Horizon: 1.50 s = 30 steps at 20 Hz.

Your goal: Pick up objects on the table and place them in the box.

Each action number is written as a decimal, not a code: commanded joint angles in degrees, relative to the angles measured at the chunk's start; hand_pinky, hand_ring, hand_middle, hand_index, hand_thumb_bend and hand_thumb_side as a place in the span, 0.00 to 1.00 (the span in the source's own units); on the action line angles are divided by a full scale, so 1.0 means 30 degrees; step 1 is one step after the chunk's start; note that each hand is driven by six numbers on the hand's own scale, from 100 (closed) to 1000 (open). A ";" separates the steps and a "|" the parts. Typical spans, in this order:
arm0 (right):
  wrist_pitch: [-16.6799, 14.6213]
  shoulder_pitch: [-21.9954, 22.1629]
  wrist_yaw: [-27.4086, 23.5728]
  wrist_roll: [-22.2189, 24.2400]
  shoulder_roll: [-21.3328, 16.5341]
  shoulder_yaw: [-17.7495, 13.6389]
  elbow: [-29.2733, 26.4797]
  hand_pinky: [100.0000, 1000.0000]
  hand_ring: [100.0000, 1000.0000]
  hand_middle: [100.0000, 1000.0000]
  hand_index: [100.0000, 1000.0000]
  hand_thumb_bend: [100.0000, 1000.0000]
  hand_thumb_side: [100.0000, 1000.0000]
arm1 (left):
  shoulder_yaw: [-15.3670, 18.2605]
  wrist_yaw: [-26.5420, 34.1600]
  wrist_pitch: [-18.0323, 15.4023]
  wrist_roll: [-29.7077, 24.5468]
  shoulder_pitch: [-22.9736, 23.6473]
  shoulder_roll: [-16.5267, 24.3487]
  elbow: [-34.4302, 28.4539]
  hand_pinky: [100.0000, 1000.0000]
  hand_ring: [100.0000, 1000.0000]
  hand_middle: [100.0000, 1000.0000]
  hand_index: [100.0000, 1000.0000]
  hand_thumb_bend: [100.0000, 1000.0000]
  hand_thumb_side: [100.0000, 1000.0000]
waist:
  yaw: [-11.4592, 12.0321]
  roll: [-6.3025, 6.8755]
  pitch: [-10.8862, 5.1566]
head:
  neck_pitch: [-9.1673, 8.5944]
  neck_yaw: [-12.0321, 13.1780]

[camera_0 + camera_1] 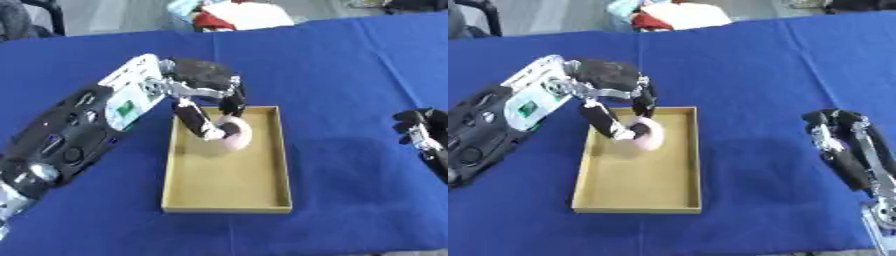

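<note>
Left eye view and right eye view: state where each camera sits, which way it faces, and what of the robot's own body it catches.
Left eye view: in the robot's head, looking down at the blue table and the box; the left arm fills the left side, its left hand over the box, curled on a pink object; only a sliver of the right hand shows at the right edge.
Right eye view: same head, same downward look; the right hand shows more fully.
Shared: table, box, left hand, pink object, cloth pile at the far edge.

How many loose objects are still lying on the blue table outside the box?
0. The only object visible is a pink round thing, held by the left robot hand over the box. The arm may hide something beneath it.
</note>
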 commanded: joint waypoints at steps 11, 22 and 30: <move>0.0028 -0.0153 0.0042 -0.0118 -0.0277 -0.0190 -0.0193 0.43 0.58 0.40 0.63 0.00 0.79 | 0.2056 0.0952 -0.0297 -0.0052 0.0647 0.2076 -0.3109 0.64 0.62 0.61 0.75 0.28 0.54 | 0.0185 0.0000 -0.0347 | -0.0304 -0.0062; 0.0097 -0.0137 0.0139 -0.0424 -0.0304 -0.0496 -0.0307 0.43 0.58 0.40 0.63 0.00 0.78 | 0.7916 0.5392 0.4188 0.3980 0.5754 0.3256 -0.8362 0.65 0.61 0.61 0.77 0.00 0.46 | 0.0610 -0.0019 -0.0206 | -0.0448 -0.0319; 0.0225 -0.0129 0.0148 -0.0664 -0.0304 -0.0702 -0.0368 0.43 0.58 0.40 0.63 0.00 0.78 | 1.0546 0.7442 0.6261 0.6429 0.8258 0.2239 -0.8951 0.64 0.60 0.61 0.78 0.00 0.51 | 0.0811 -0.0282 -0.0050 | -0.0528 -0.0400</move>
